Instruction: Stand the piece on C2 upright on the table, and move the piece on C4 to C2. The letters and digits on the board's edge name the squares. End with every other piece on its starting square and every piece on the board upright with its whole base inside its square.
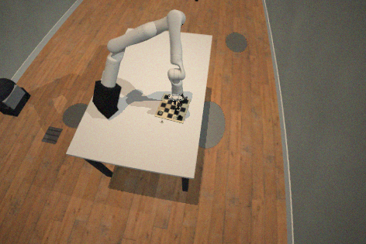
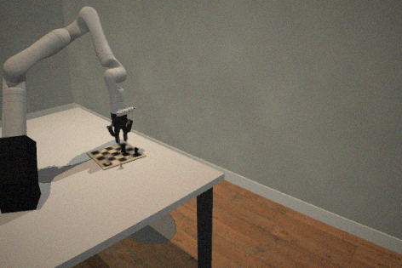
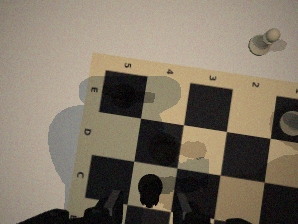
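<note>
A dark piece point(image 3: 150, 190) stands upright on C4 of the small chessboard point(image 3: 200, 145). My gripper point(image 3: 148, 206) hangs straight over it, with one finger on each side of the piece in the wrist view. The fingers are partly closed and hold nothing. In the exterior view the gripper point(image 2: 121, 137) is just above the dark piece point(image 2: 123, 149). A light pawn point(image 3: 264, 42) stands upright on the table, off the board beyond the column 2 edge. The visible part of C2 point(image 3: 242, 195) is bare.
A light piece point(image 3: 290, 121) stands on a dark square in column 1, at the right edge of the wrist view. Another dark piece point(image 2: 136, 151) stands on the board near the table's edge. The arm's black base point(image 2: 17, 173) sits on the table.
</note>
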`<state>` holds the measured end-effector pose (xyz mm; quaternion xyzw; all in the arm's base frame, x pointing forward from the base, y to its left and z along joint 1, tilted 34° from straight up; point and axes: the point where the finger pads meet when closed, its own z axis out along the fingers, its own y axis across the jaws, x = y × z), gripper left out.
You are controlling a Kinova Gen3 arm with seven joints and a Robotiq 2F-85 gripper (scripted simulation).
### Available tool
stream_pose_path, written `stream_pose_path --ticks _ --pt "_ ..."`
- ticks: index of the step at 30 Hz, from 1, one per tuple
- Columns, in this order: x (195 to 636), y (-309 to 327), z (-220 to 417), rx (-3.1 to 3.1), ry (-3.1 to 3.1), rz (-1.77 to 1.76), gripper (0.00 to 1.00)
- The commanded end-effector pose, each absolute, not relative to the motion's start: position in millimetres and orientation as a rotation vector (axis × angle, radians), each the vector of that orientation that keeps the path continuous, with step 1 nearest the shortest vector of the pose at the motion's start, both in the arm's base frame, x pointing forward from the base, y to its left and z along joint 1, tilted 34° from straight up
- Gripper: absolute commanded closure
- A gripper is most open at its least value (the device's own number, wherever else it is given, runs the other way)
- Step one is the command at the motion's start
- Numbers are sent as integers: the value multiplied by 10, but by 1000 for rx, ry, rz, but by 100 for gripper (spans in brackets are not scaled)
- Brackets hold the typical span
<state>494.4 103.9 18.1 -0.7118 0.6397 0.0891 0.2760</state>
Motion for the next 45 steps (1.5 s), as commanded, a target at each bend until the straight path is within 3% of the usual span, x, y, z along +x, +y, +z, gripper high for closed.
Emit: stream_pose_path --ticks 1,45 --pt "4945 1049 152 -1913 1720 242 63" --pt "4957 1072 115 -1913 1720 242 63"
